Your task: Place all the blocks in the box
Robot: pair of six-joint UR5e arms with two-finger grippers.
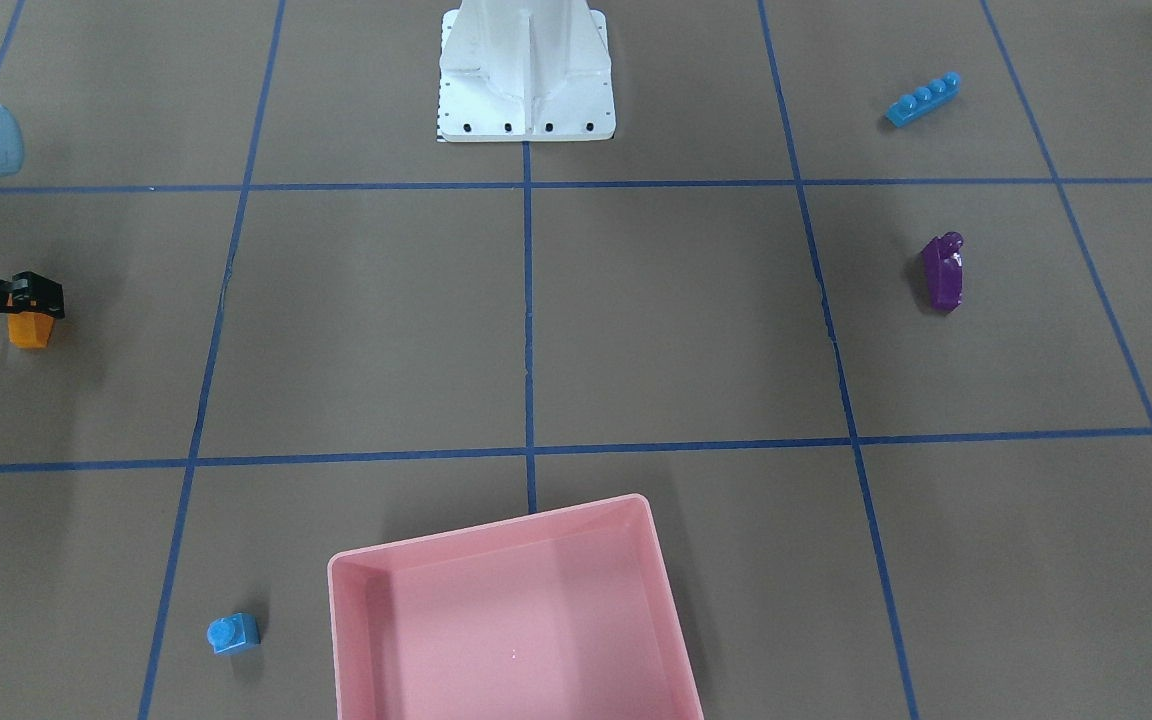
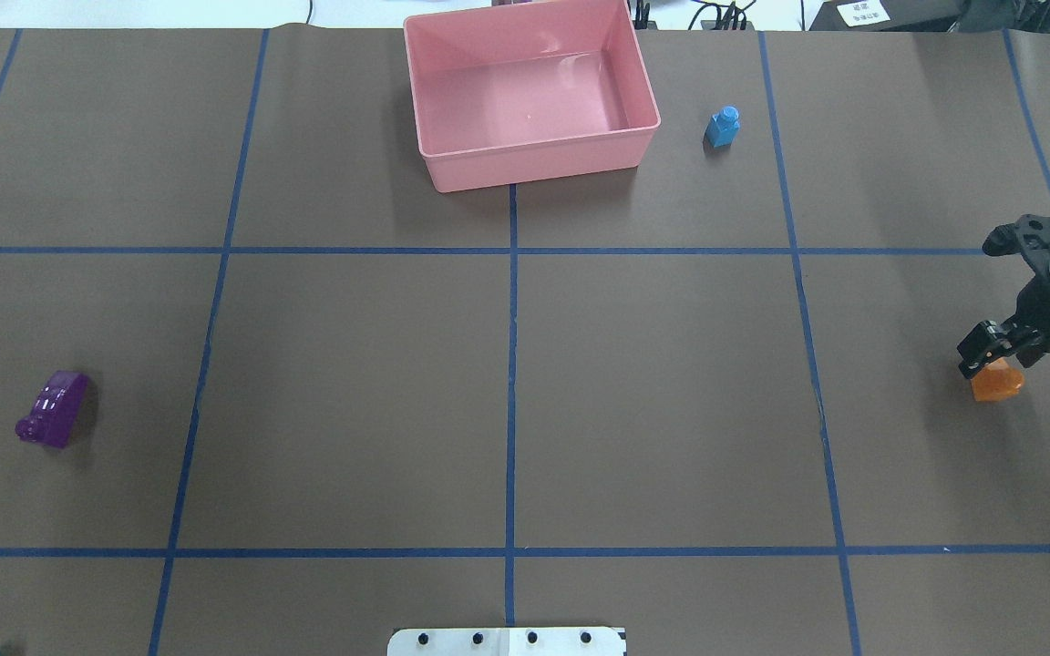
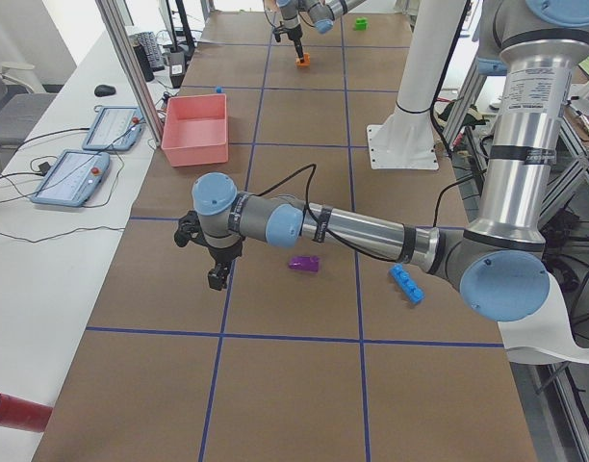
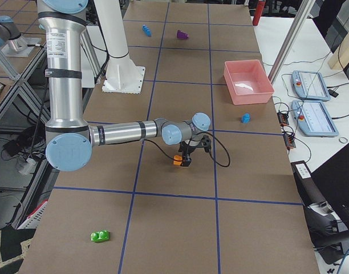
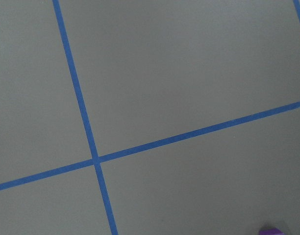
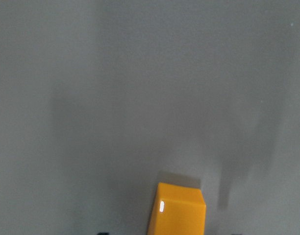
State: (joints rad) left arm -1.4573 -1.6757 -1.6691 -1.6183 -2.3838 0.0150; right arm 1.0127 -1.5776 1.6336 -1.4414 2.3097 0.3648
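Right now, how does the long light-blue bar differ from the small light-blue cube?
The light-blue bar is long, with four studs in a row. The light-blue cube is short, with a single stud. The bar lies far from the pink box, on the robot's left side. The cube sits close beside the box, on the robot's right. Both are light blue, and both lie outside the box.

Even, diffuse light from above is seen in all views; exposure is moderate. Soft, short shadows are cast: below the box toward the lower frame edge, and just right of the purple brick. A small glare speck is noted on the box floor, sheen on the purple brick, and a white highlight on the orange brick. The overhead view's top edge is blown out. The right wrist view is soft, with faint shadow streaks on the table.
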